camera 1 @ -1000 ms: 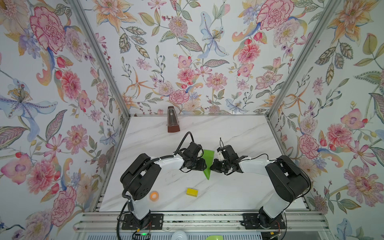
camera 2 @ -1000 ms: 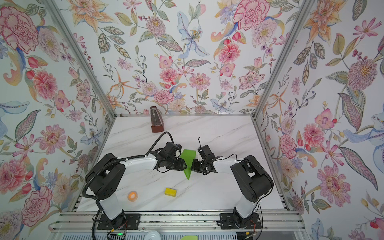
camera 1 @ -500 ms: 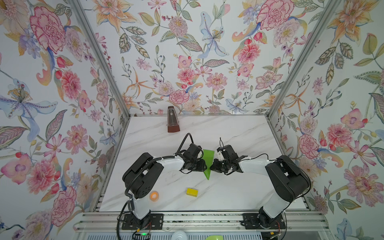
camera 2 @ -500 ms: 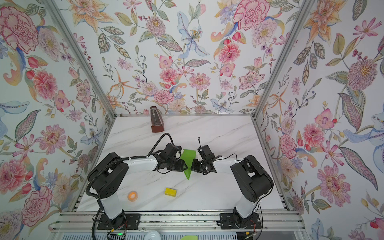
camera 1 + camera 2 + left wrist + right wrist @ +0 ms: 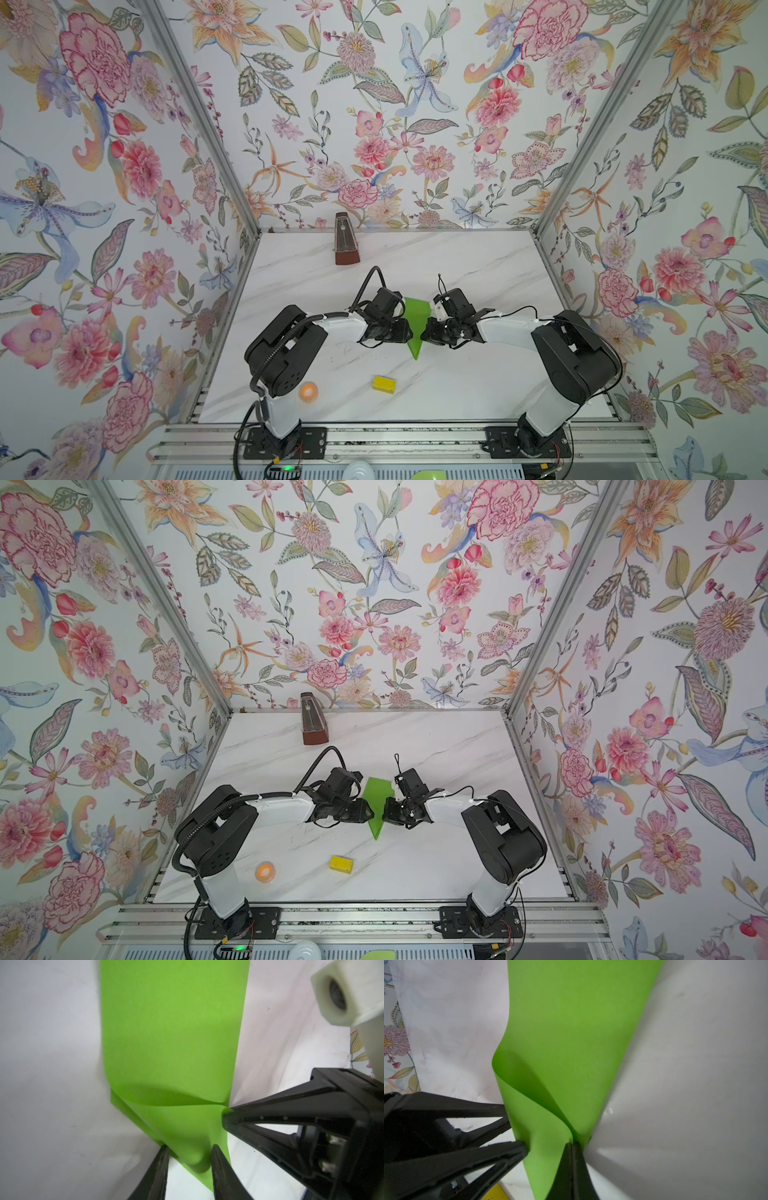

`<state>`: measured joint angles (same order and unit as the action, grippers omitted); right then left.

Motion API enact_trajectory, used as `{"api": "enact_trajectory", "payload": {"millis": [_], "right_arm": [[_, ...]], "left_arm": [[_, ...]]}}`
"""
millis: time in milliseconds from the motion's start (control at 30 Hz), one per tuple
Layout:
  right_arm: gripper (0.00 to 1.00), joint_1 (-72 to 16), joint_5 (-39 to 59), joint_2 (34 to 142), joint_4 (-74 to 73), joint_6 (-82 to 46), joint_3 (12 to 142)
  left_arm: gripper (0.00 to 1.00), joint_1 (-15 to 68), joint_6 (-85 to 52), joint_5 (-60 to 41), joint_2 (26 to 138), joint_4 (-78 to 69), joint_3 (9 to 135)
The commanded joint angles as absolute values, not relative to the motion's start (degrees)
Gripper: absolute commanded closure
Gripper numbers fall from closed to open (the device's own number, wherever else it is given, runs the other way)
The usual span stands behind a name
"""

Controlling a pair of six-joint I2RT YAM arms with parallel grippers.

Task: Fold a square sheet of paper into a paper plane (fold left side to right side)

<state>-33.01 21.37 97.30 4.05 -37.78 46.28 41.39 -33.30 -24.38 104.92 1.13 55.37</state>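
Right gripper point(image 5: 572, 1145) clenched, pinching paper point(image 5: 417, 311) edge. Left gripper point(image 5: 189, 1148) part-open, tips straddling raised bulge, not clamped. Paper mid-table point(image 5: 478, 382) between grippers, narrow, half-lifted. Risk: left closing on bulge sets crooked crease; right's pull could tear edge.

White, grey-veined marble tabletop point(image 5: 478, 270) point(image 5: 457, 746), seen whole in both top views. At the back edge, left of centre, a brown metronome point(image 5: 347, 243) point(image 5: 314, 723) stands upright. At mid-tabletop sits a folded lime-green paper point(image 5: 417, 316) point(image 5: 376, 800), narrow point toward the front; it does not rest flat on the surface. Nearer the front, well apart from the paper, lies a small yellow block point(image 5: 384, 384) point(image 5: 341, 864), and further left a small orange-and-white ring point(image 5: 308, 392) point(image 5: 265, 872).
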Motion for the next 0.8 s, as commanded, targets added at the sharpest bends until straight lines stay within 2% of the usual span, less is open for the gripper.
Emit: {"api": "enact_trajectory", "payload": {"millis": [0,767], "right_arm": [[1.00,-33.1,19.6,96.3,7.3,-36.2,48.0],[1.00,-31.8,20.1,100.5,7.6,-34.2,49.2]], "left_arm": [[0.63,40.8,-32.8,-24.3,107.3,3.2,53.6],[0.65,40.5,-32.6,-24.6,107.8,4.1,53.1]]}}
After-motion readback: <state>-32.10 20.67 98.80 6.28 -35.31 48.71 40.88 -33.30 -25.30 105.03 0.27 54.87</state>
